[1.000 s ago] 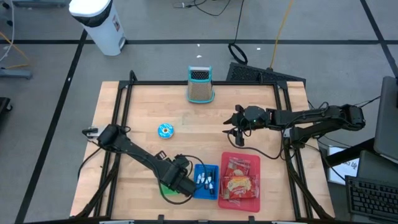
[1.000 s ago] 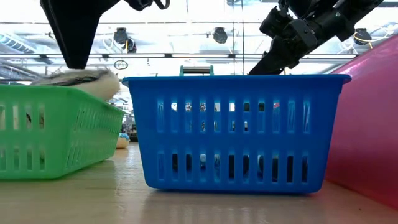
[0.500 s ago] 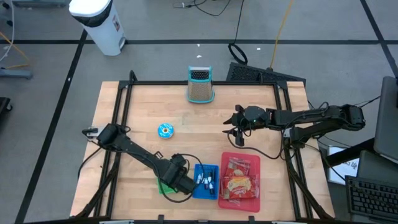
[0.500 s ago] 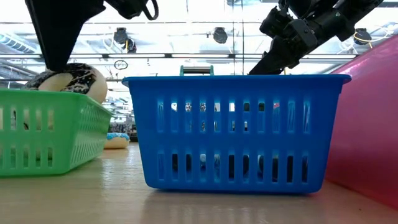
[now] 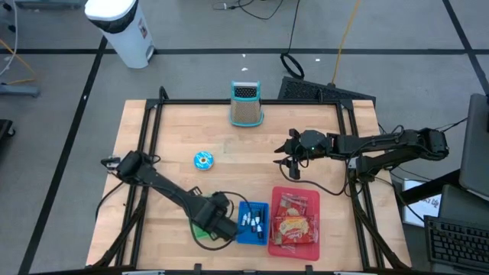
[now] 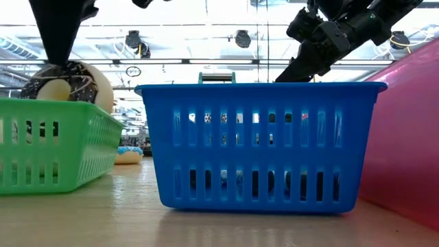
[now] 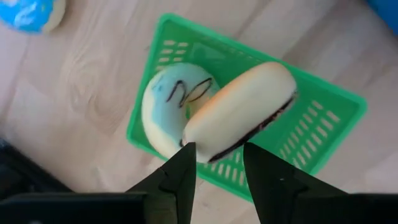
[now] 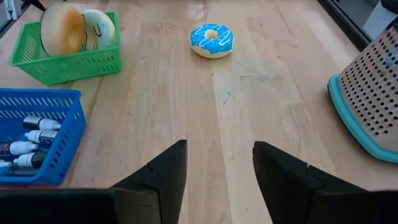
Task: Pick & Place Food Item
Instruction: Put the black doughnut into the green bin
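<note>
1. Three baskets line up along the table's near edge: the first basket on the left, the bottle basket just beside it, the snack basket on the right.
2. In the first basket, two donuts: one on edge, leaning against another behind it.
3. The left gripper is directly over that basket, at the leaning donut's rim.
4. Small bottles lie in the middle basket; packets lie in the right one.
5. A third donut lies alone on the table, behind the baskets, left of centre.
6. A box grater stands at the far edge, centre.
7. The right gripper is right of centre, behind the snack basket.
</note>
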Robot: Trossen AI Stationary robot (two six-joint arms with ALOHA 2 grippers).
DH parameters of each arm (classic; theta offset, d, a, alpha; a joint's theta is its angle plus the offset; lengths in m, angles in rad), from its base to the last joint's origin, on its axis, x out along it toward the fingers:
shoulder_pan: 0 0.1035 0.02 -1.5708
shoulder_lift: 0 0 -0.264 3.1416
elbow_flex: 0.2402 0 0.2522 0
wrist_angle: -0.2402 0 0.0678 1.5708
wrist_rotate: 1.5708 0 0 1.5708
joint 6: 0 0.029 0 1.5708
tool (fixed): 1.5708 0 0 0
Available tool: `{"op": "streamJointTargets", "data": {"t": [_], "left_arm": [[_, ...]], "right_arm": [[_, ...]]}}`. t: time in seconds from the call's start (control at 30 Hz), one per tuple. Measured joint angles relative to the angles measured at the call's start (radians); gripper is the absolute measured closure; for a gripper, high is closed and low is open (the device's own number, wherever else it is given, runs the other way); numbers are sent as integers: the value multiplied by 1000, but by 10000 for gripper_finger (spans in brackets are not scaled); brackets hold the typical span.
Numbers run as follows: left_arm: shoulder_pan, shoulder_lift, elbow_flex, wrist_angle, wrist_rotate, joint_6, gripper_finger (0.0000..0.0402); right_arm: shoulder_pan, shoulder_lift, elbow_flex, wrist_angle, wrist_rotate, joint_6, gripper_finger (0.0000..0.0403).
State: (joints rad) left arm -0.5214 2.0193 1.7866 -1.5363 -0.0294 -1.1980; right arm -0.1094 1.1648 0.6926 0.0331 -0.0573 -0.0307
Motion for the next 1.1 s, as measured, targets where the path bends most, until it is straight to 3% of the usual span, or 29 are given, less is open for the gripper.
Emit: {"op": "streamJointTargets", "data": {"t": [0.6, 1.1], "left_arm": [[-9, 0, 0, 195, -34, 353, 270], [-8, 1, 0, 204, -76, 434, 270]], "right_arm": [[0, 0, 0, -4, 0, 2, 232], [0, 0, 0, -4, -1, 1, 232]]}}
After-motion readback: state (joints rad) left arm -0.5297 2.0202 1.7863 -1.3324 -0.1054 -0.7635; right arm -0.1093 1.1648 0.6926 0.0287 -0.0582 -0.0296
